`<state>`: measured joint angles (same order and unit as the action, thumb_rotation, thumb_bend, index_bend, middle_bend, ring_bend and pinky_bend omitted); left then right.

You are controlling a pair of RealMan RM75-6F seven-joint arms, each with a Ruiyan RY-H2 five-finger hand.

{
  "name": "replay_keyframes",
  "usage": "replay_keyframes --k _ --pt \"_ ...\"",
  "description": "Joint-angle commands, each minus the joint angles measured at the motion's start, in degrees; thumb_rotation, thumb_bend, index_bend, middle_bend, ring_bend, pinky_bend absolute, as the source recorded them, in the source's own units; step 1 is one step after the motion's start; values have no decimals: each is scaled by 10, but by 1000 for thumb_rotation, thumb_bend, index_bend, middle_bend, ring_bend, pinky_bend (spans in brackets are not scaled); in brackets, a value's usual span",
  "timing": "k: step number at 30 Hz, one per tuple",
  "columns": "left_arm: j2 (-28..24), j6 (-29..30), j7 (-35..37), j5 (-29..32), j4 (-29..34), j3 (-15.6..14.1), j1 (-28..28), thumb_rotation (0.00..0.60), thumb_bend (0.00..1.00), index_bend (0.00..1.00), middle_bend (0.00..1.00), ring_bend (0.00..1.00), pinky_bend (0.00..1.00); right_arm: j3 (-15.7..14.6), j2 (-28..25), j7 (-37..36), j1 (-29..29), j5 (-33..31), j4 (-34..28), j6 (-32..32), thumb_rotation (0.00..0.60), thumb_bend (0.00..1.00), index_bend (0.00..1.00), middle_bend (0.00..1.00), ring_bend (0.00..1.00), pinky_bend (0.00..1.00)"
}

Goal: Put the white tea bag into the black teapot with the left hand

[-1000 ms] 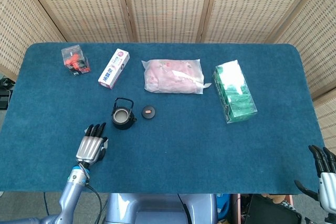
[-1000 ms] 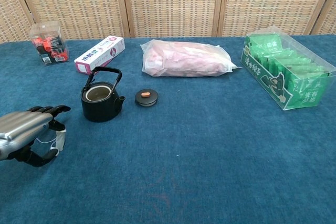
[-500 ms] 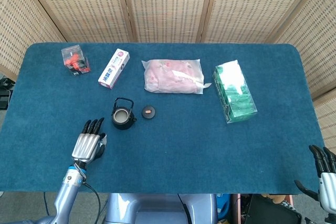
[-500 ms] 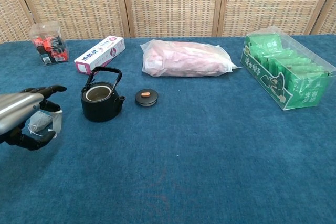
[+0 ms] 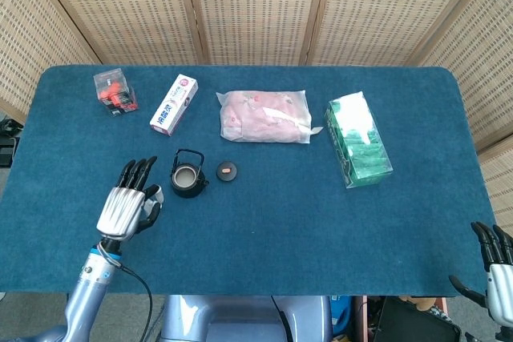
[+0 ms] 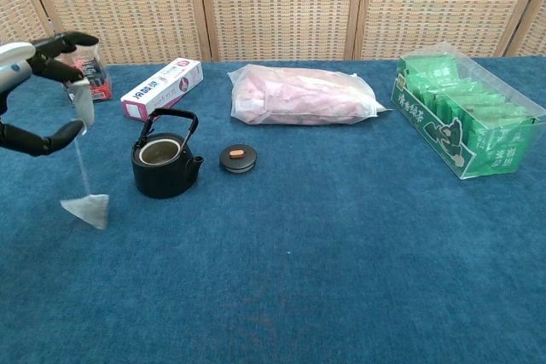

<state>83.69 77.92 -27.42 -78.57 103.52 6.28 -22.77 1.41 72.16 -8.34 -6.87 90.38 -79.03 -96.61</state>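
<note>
The left hand point(image 6: 30, 91) rises from low over the cloth to well above it, now level with the boxes at the back in the chest view, and shifts a little farther from the robot in the head view. The tea bag point(image 6: 88, 210), earlier tucked against its fingers, now dangles below it on its string, left of the teapot point(image 6: 165, 159).

A blue table point(image 5: 264, 222) stands before wicker screens. Along its far side, left to right, lie a small clear box with red contents point(image 5: 114, 91), a white and pink carton point(image 5: 174, 104), a pink soft pack point(image 5: 264, 116) and a green packet box point(image 5: 358, 139). The black teapot point(image 5: 187, 175) sits open, its lid point(image 5: 228, 171) just right of it. The left hand point(image 5: 126, 207) hovers left of the teapot, fingers pointing far. The right hand point(image 5: 493, 266) shows at the near right corner, off the table.
</note>
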Motion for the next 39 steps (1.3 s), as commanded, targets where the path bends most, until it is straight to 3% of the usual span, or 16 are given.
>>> replay_keyframes --k 1,5,17,39 --pt "-6 6 3 -7 6 8 -3 600 489 620 0 0 0 0 0 -1 -1 -1 1 0 600 9 118 206 73 156" --pt "-13 7 1 -10 12 17 -7 600 489 620 0 0 0 0 1 -3 -2 -1 2 -1 600 9 118 207 73 156" --pt "-13 -18 -14 22 1 86 -58 600 490 620 0 0 0 0 3 -5 0 -1 5 3 600 8 118 206 74 156" --pt "11 -44 -33 82 -44 106 -102 600 490 620 0 0 0 0 2 -5 -3 -8 5 5 600 8 118 206 73 156"
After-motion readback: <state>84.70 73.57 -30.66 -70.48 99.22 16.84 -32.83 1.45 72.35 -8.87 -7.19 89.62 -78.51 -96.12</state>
